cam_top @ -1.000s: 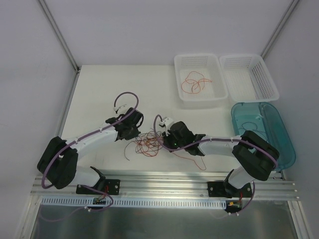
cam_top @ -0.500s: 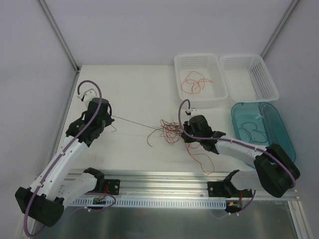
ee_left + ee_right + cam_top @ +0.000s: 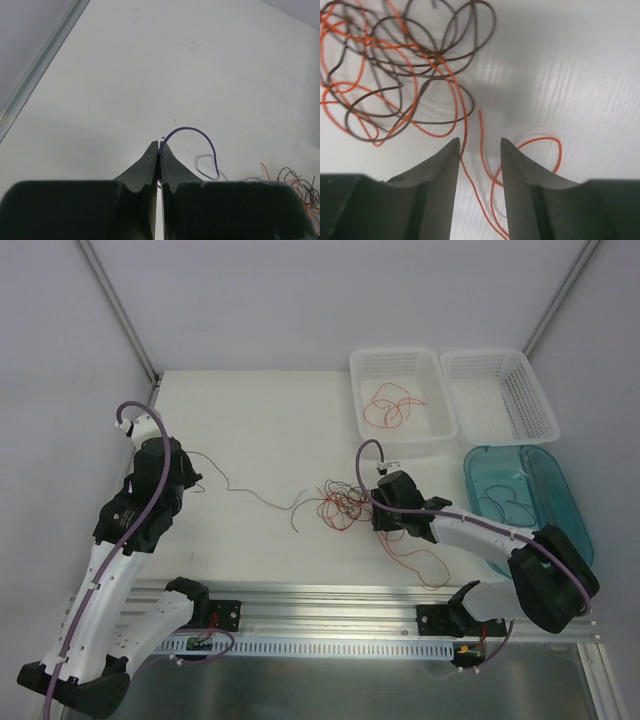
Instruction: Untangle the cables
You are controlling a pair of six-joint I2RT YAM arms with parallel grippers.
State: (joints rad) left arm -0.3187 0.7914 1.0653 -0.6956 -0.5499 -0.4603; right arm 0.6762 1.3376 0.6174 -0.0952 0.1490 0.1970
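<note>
Nearest the viewer, a metal rail runs along the front edge of a white table, with both arm bases bolted to it. The left gripper sits close to the table's left edge, its fingers pressed together on the end of a dark strand. That strand trails right across bare tabletop. At mid-table lies the tangle of cables, thin red-orange and dark loops. The right gripper is just right of the tangle, its fingers apart and low over the table. A loose orange strand lies between them, not pinched. Bare table stretches behind and left of the tangle. At the right edge is a blue tray holding dark cables. Farthest, two white baskets stand side by side, and the left one holds red cables.
</note>
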